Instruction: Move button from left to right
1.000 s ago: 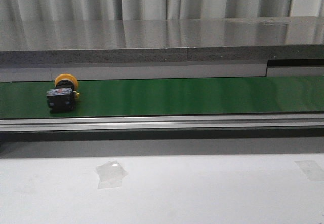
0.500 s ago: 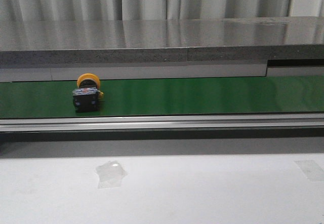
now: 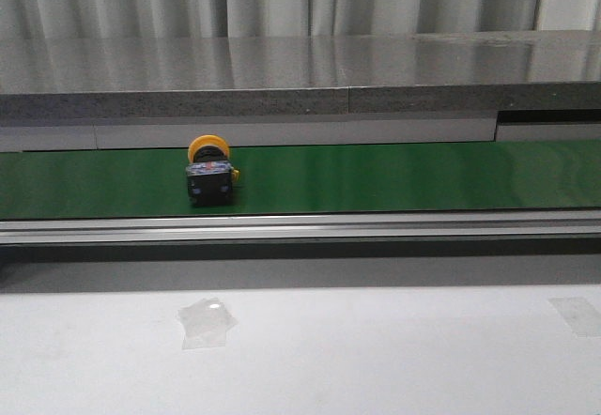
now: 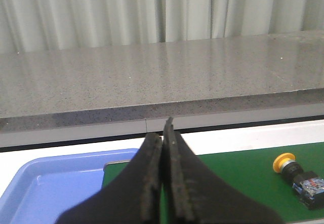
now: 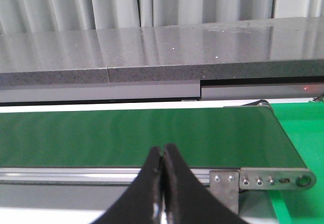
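Note:
The button (image 3: 209, 173), with a yellow-orange mushroom cap and a black boxy body, lies on its side on the green conveyor belt (image 3: 394, 176), left of centre in the front view. It also shows in the left wrist view (image 4: 298, 176), off to one side of my left gripper (image 4: 163, 133), which is shut and empty, well short of it. My right gripper (image 5: 163, 153) is shut and empty in front of the belt's right end. No button shows in the right wrist view. Neither gripper shows in the front view.
A blue tray (image 4: 45, 188) sits at the belt's left end. A grey stone ledge (image 3: 300, 82) runs behind the belt. A metal rail (image 3: 300, 227) edges its front, with a bracket (image 5: 273, 178) at the right end. Clear tape patches (image 3: 207, 321) lie on the white table.
The button has travelled to the right along the green belt, from the far left to left of centre. Nothing else has moved in the front view.

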